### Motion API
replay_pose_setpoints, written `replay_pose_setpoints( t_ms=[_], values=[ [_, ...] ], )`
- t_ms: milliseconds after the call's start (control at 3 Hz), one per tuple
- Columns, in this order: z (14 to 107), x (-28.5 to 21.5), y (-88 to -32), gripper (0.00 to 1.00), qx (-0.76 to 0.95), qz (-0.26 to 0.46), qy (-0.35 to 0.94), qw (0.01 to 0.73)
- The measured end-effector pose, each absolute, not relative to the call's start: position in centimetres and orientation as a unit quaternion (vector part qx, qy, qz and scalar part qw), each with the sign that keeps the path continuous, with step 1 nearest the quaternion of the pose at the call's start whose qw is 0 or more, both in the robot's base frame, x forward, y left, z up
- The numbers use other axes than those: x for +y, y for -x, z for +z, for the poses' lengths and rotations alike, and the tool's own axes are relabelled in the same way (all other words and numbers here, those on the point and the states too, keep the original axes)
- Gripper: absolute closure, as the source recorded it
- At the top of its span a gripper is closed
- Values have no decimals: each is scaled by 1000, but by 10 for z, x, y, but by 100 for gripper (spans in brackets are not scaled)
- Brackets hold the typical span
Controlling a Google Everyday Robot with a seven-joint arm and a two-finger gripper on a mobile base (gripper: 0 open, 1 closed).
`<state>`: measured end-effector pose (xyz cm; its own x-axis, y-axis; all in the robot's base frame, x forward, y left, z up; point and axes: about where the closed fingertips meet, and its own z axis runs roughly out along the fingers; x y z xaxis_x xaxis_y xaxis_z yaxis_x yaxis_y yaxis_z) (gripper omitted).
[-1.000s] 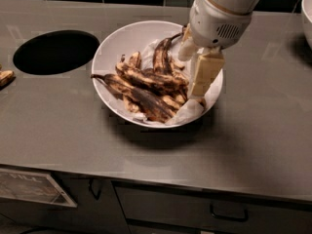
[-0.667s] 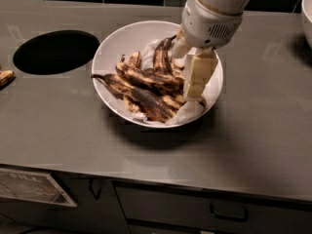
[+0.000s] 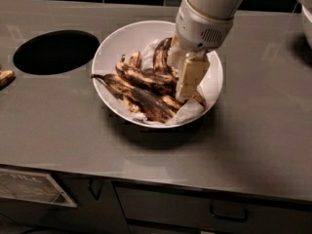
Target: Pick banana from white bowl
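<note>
Several blackened bananas in white bowl | claw down among them — grip cannot tell | round hole beside bowl

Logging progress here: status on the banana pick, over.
Gripper down inside white bowl, right side. Blackened bananas piled there, none visibly lifted. Counter hole left, apart.

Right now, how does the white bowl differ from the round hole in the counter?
The white bowl stands on the counter, glossy and pale; the hole is a dark cutout sunk into it. The bowl holds browned bananas, with the claw reaching in at its right side; the hole shows only darkness. Both are round.
</note>
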<state>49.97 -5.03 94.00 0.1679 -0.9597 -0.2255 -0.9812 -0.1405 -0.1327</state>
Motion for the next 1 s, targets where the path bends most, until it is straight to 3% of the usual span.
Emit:
replay_pose_setpoints(
  t_ms=[1000],
  values=[
    [926, -49, -507, 37, 644, 61, 753, 120]
  ],
)
